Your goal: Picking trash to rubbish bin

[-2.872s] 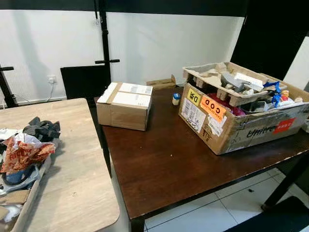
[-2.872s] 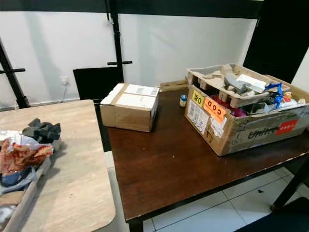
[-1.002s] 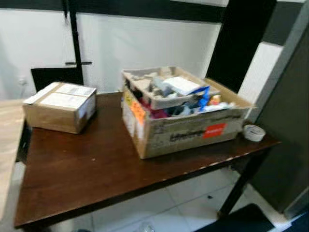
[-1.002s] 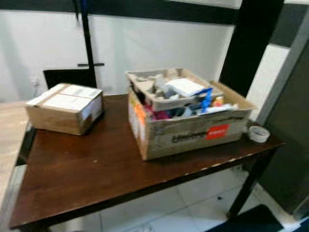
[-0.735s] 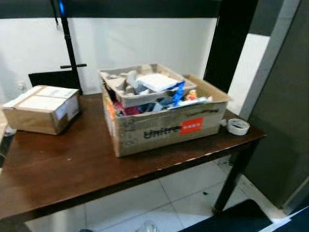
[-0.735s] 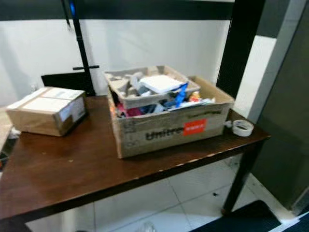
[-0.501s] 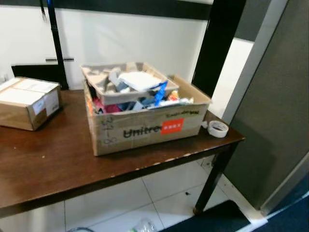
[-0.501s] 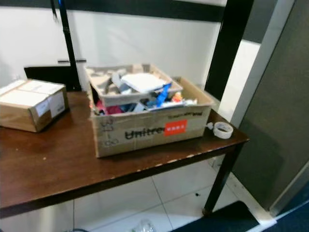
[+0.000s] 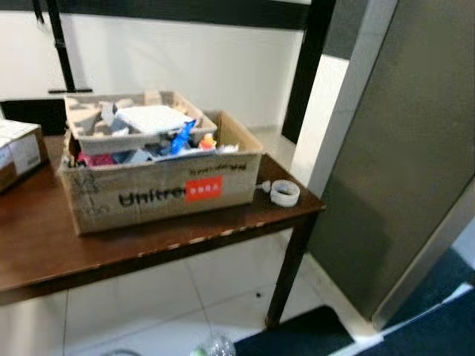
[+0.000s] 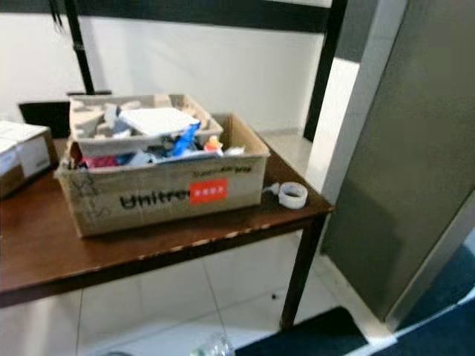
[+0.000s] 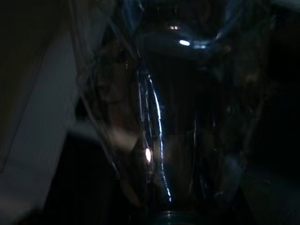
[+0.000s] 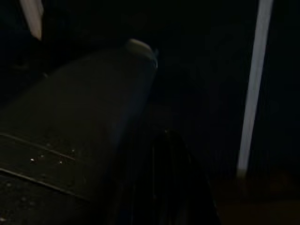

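Nearest to us was the plastic bottle (image 11: 154,117), clear and crumpled, pressed so close to the left wrist camera that its creased wall took up most of the dark picture. A greenish cap (image 11: 173,218) sat at one end, and the long creases ran away from it, so we judged the bottle's long axis to lie lengthwise before the left gripper, not across it. We could not tell whether that gripper was closed on the bottle or merely against it. From the head, a bit of the same clear plastic (image 9: 215,347) showed low down, just in front of the body and over the pale tiled floor (image 9: 148,304). The right wrist view was too dark to give the right gripper's state.

The relation that mattered, as we read it, was simple. The trash lay at the left arm, with nothing between them. So the coming move was a carry by that arm, not a reach. Where the bin stood we could not say from here.

Further out a dark mat (image 9: 297,337) lay beside the leg of a brown table (image 9: 148,237). On the table stood an open carton (image 9: 163,194) heaped with oddments, a pulp tray (image 9: 96,137) on top. A roll of tape (image 9: 284,193) lay just beside the carton, and a sealed box (image 9: 18,152) stood at the left edge. A grey partition (image 9: 401,148) rose on the right, and behind everything stood the white wall (image 9: 185,67).
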